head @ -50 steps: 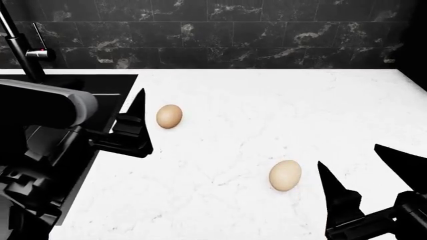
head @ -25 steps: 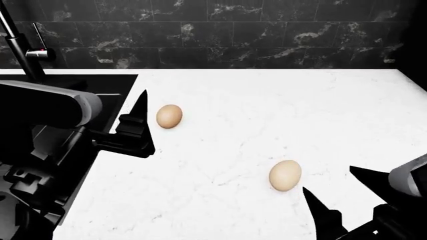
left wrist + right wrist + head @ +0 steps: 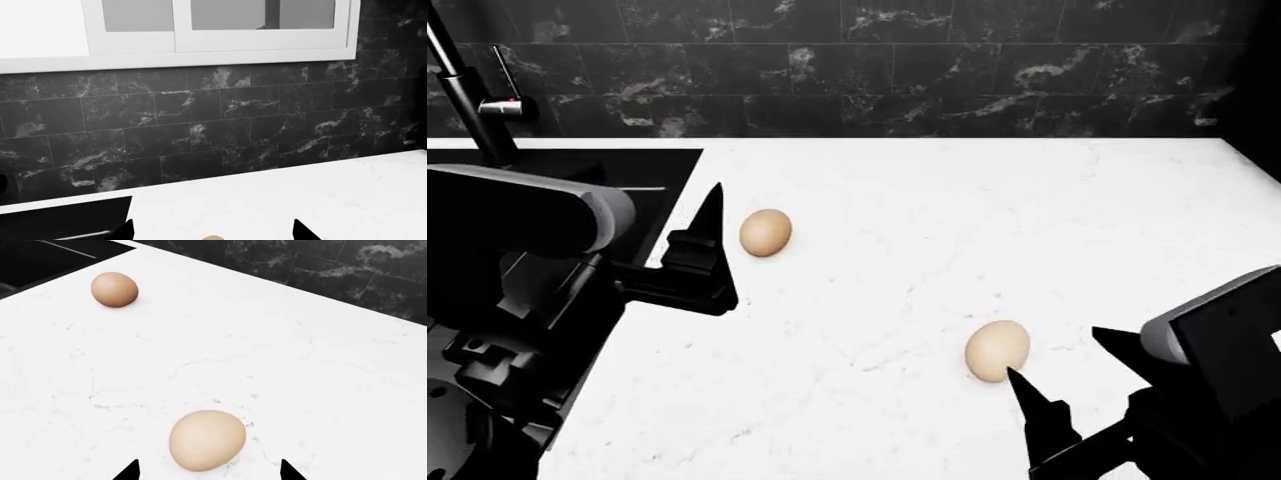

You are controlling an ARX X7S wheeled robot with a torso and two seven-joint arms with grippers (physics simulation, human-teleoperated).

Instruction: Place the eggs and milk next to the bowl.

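Two tan eggs lie on the white marble counter (image 3: 961, 220): the far egg (image 3: 766, 232) near the sink and the near egg (image 3: 998, 350). My left gripper (image 3: 711, 225) is open beside the far egg, whose top (image 3: 213, 237) just shows between the finger tips of that gripper (image 3: 213, 228) in the left wrist view. My right gripper (image 3: 1054, 352) is open, one fingertip almost touching the near egg. In the right wrist view the near egg (image 3: 207, 440) sits between the tips of the open gripper (image 3: 208, 471), and the far egg (image 3: 114, 289) lies beyond. The milk and the bowl are out of view.
A black sink (image 3: 574, 170) with a dark faucet (image 3: 474, 100) lies at the left. A black marble backsplash (image 3: 934, 70) runs along the back. The counter's right edge (image 3: 1248, 165) is at the far right. A white-framed window (image 3: 220, 30) sits above the backsplash.
My right gripper has swung left and forward until its fingers flank the near egg. My left gripper has barely shifted. Neither egg has moved.
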